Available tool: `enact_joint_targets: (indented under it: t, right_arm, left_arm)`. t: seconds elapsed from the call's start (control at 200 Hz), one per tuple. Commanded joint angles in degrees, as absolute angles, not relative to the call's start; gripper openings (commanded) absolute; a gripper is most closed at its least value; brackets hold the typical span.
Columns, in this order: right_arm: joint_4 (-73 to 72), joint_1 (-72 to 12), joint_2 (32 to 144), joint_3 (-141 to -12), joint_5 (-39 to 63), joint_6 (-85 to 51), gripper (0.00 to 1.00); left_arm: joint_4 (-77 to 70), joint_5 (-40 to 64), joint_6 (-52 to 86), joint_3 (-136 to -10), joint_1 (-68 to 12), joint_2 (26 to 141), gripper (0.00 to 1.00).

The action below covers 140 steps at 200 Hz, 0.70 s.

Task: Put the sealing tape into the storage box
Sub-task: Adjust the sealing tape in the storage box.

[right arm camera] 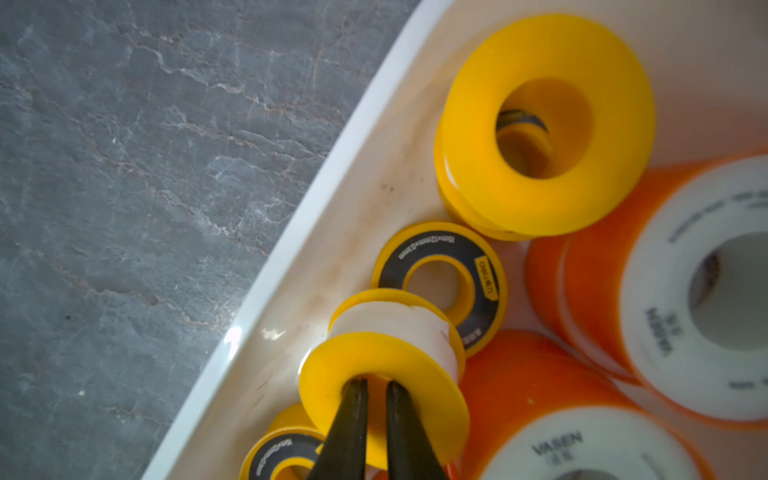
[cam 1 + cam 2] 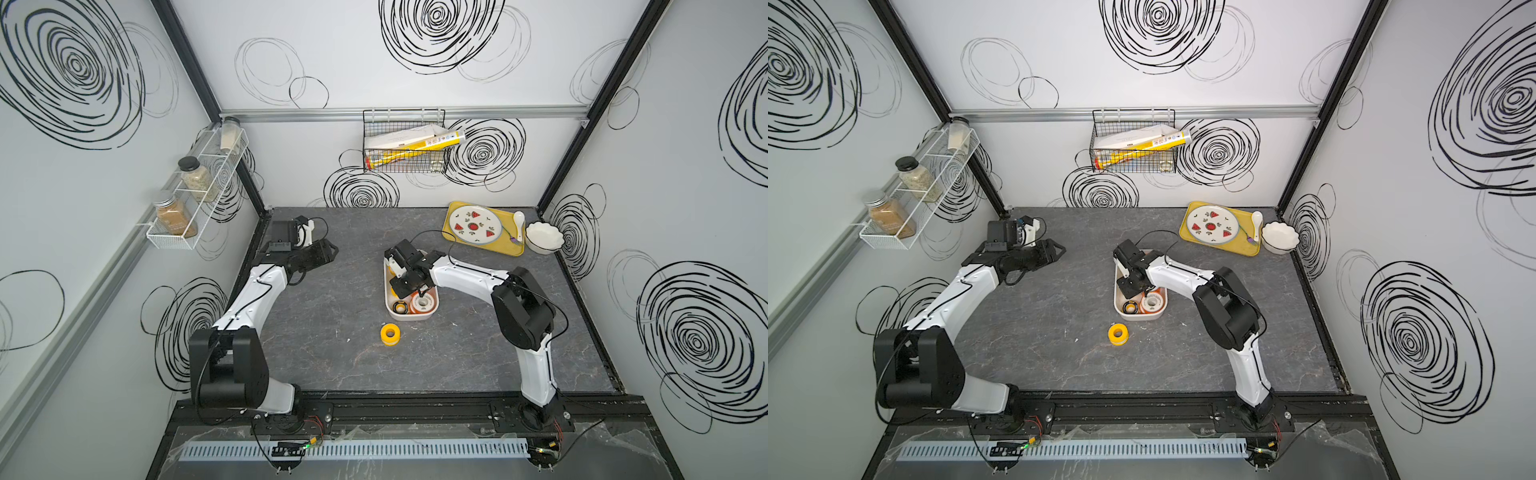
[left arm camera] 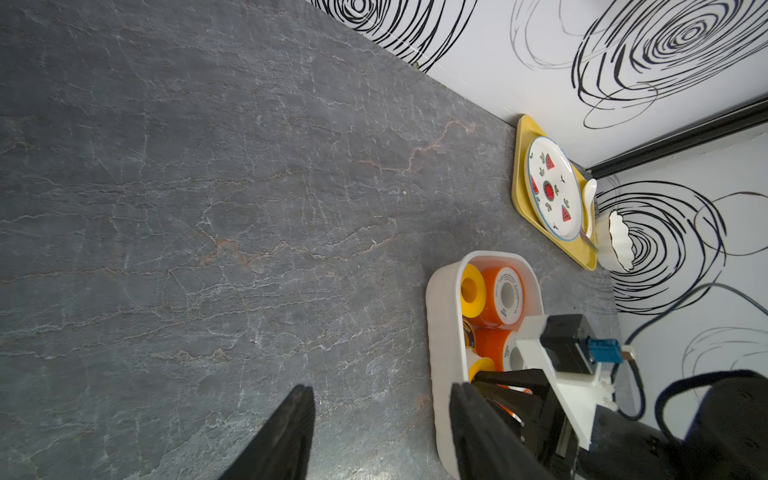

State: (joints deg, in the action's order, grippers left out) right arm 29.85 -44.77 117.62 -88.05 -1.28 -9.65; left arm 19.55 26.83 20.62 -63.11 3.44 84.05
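Right tool (image 1: 376,384) closed inside yellow plastic spool (image 1: 332,390) hole, so we lower it into white rectangular tub (image 1: 316,199); left tool (image 3: 381,388) open.

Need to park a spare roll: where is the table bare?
Free: the wide stretch between the left arm and the box; the strip from the loose yellow roll to the near edge. Crowded: inside the box; the tray and bowl corner.

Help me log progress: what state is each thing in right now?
storage box: on the table, partly filled with spools.
loose yellow spool: lying flat on the table, outside the box.
left pincer: open, empty.
right pincer: shut, tips inside the hole of another yellow spool, in the box.
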Motion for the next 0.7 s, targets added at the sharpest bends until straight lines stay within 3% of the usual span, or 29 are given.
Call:
enact_joint_targets:
  t: [0.0, 0.696]
  right_arm:
    - [31.5, -45.0, 119.4, -90.2, -3.5, -10.6, 0.17]
    - [33.0, -44.1, 123.3, -95.4, -6.8, -12.3, 0.17]
  left_arm:
    - [18.0, 27.6, 20.8, -63.8, 4.3, 84.8, 0.59]
    - [17.9, 28.0, 20.8, -63.7, 4.8, 84.8, 0.59]
